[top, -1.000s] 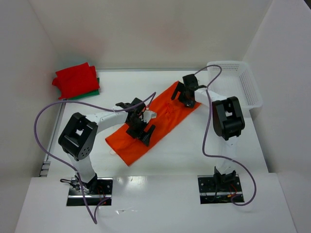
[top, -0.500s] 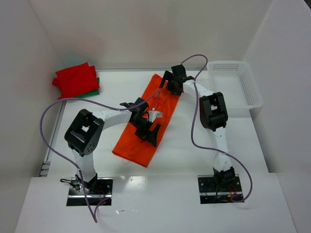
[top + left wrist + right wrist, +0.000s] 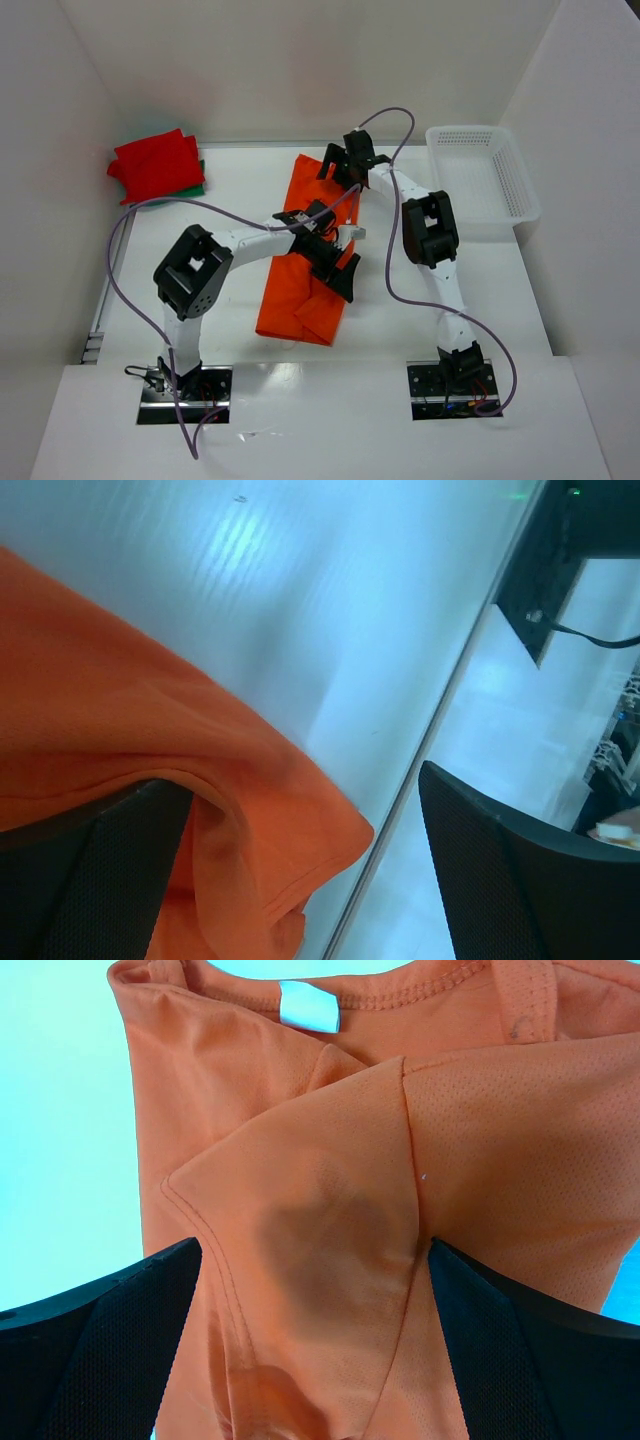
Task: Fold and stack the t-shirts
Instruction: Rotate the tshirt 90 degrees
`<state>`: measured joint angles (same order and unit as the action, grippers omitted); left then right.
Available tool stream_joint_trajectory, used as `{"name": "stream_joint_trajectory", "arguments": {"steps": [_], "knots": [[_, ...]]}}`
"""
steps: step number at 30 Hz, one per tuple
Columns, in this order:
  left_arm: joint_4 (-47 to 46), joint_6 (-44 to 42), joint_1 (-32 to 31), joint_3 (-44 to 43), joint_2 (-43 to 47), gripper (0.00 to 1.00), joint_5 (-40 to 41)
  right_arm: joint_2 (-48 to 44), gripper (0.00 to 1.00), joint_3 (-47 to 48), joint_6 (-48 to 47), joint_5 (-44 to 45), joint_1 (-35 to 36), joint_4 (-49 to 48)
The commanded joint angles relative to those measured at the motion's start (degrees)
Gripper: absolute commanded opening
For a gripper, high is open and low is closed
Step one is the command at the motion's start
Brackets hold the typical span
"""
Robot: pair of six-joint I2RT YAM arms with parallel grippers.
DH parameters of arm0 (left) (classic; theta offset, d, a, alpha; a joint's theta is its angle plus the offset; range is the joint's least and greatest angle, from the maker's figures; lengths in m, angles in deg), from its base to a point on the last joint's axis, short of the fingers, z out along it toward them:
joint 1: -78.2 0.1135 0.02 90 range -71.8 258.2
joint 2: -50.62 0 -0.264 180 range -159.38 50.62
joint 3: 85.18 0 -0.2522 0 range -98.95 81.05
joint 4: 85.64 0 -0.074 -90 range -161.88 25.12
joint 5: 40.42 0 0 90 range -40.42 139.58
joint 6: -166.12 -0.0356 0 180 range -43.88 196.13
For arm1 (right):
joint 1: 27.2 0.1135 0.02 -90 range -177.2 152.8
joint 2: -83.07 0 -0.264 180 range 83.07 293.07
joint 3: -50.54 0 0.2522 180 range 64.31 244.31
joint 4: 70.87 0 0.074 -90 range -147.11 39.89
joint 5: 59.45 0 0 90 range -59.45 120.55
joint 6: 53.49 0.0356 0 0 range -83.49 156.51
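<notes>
The long orange folded t-shirt (image 3: 285, 300) lay in the middle of the white counter (image 3: 500, 285), its bottom end by the near edge. The left gripper (image 3: 343, 275) had its fingers spread wide at the shirt's right side, with cloth lying over one finger. Further back, the right gripper (image 3: 338, 165) was spread apart too, over the collar (image 3: 420, 995). Each should pinch its end flat before folding. The red folded shirts (image 3: 155, 165) sat in the far left corner.

orange t-shirt (image 3: 290, 298) | folded lengthwise into a long strip, rumpled at near end | mid-table, collar with white label (image 3: 309, 1005) at far end | red t-shirt (image 3: 155, 163) | folded, atop folded green t-shirt (image 3: 194, 189) | far-left corner
</notes>
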<state>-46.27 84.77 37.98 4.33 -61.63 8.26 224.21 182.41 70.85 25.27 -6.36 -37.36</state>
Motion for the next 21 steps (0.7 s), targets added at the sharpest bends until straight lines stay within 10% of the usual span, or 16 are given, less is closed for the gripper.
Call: {"name": "stream_joint_trajectory", "arguments": {"steps": [1, 12, 21], "knots": [[-1.0, 2.2, 0.1, -0.8, 3.2, 1.00, 3.8, 0.3, 1.00, 2.9, -2.7, -0.6, 0.5, 0.6], [7.4, 12.3, 5.0, 3.8, 19.1, 1.00, 33.5, -14.0, 1.00, -6.3, -5.1, 0.7, 0.0, -2.2], [6.2, 14.1, 2.3, 10.5, 20.0, 1.00, 32.3, -22.7, 1.00, -23.9, -4.6, -1.8, 0.0, -4.6]]}}
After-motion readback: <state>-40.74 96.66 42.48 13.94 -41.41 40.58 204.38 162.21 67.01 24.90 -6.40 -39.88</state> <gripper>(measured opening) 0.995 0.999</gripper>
